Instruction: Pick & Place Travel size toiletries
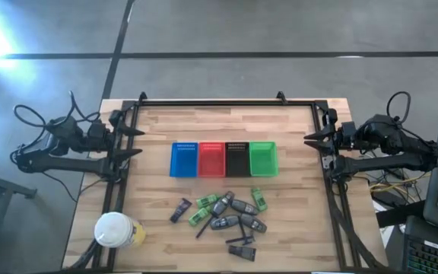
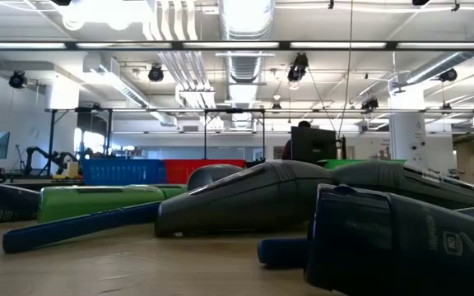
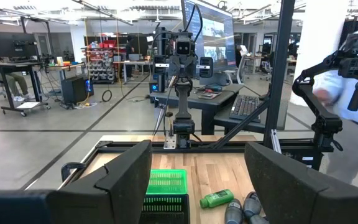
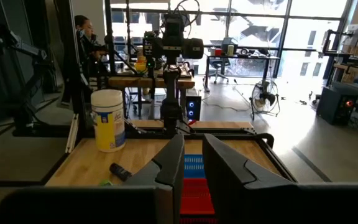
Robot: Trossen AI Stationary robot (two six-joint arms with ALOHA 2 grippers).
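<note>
The travel size toiletries (image 1: 223, 217) lie in a loose heap on the near middle of the table: dark grey tubes, bright green packets and thin dark razors. The low view shows them close up, a grey tube (image 2: 245, 197) beside a green packet (image 2: 97, 201). My left gripper (image 1: 131, 142) hovers at the table's left edge, open wide (image 3: 197, 186), and touches nothing. My right gripper (image 1: 310, 140) hovers at the right edge, open by a narrow gap (image 4: 193, 165), and touches nothing. Both point toward the table's middle.
Four baskets stand in a row at the table's middle: blue (image 1: 182, 159), red (image 1: 209, 159), black (image 1: 236, 159) and green (image 1: 263, 159). A white-lidded round container (image 1: 115, 230) stands at the near left corner. A dark frame (image 1: 219, 103) runs along the table's edges. People sit at desks beyond.
</note>
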